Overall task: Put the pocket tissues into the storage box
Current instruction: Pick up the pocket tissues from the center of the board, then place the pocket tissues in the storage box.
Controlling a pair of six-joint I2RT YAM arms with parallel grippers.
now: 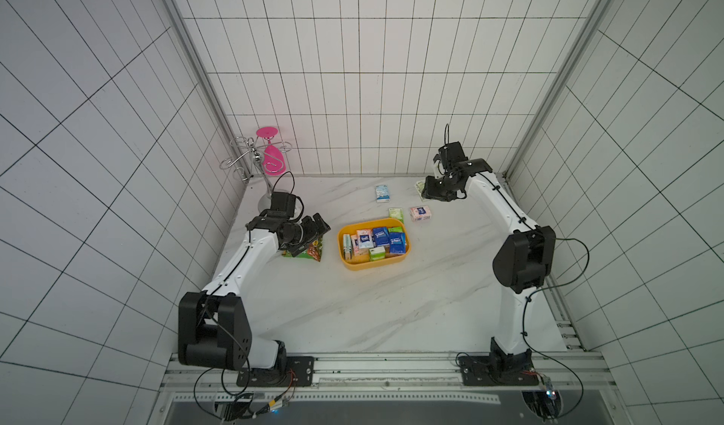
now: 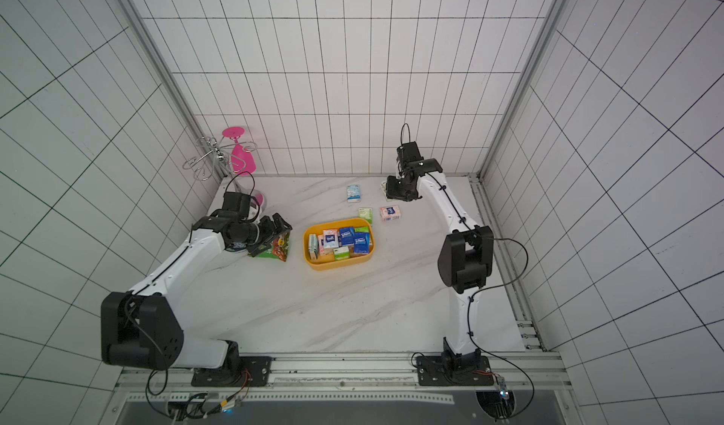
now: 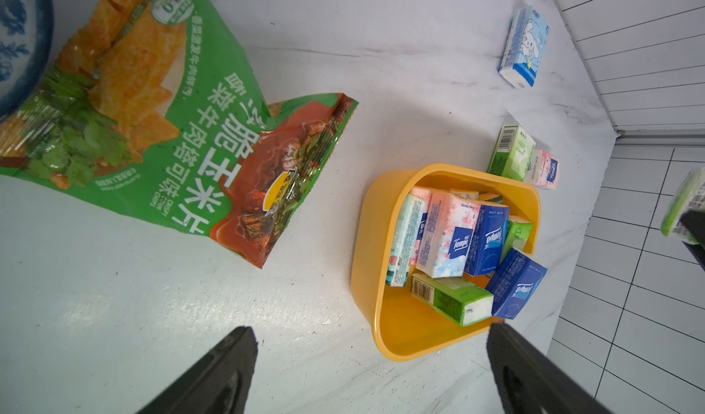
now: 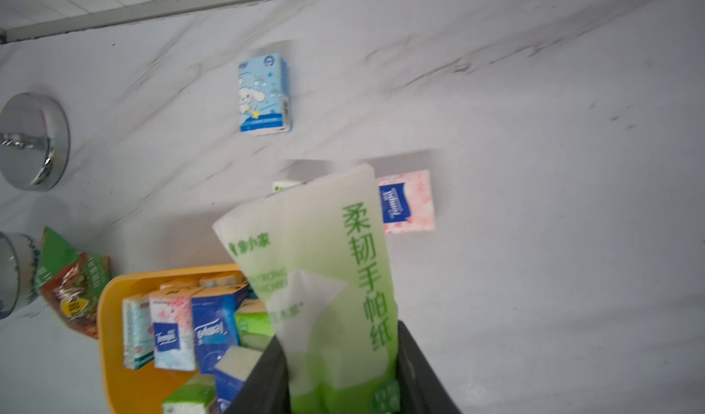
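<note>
bright, even white light fills both top views, and the white marble-patterned tabletop point(image 1: 391, 305) carries only faint, soft-edged shadows. the wide lens bends the dark grout lines of the white tiled walls point(image 1: 98, 129) toward the frame edges. the left wrist view is sharp, with glare streaks on the crinkly green-and-orange snack bag point(image 3: 198, 133) and a soft shadow around the shallow yellow plastic tub point(image 3: 366, 278). the right wrist view is smeared by motion blur; the pale green tissue packet point(image 4: 324, 271), close to the lens, looks soft.
</note>
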